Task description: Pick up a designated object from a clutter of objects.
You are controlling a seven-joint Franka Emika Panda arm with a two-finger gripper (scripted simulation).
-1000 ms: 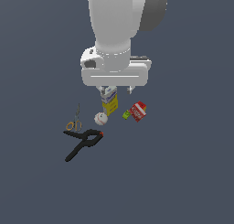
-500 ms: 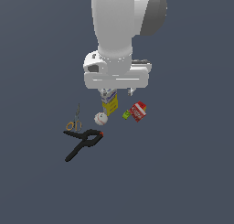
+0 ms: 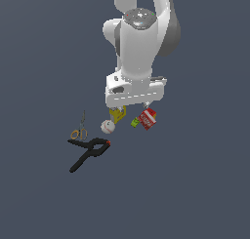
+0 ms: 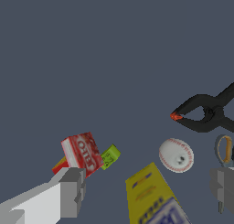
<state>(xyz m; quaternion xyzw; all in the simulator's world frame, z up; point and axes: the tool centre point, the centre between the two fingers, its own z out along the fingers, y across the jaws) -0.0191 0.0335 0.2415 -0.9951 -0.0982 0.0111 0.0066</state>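
Room lies all around the small clutter on my dark floor [image 3: 205,194]. Red box [image 4: 82,153] sits beside the green piece [image 4: 109,156], just ahead of one fingertip. My gripper [image 4: 146,195] hangs wide, holding nothing, over the yellow box [image 4: 153,200].

White lettering stands on the face of the red box [image 4: 83,152], seen sideways in the wrist view; the letters look like "JELL-O", but the render is too coarse to be sure. The yellow-and-white box [image 4: 153,201] carries dark blue print that is too blurred to read. In the exterior view no print on any object is legible.
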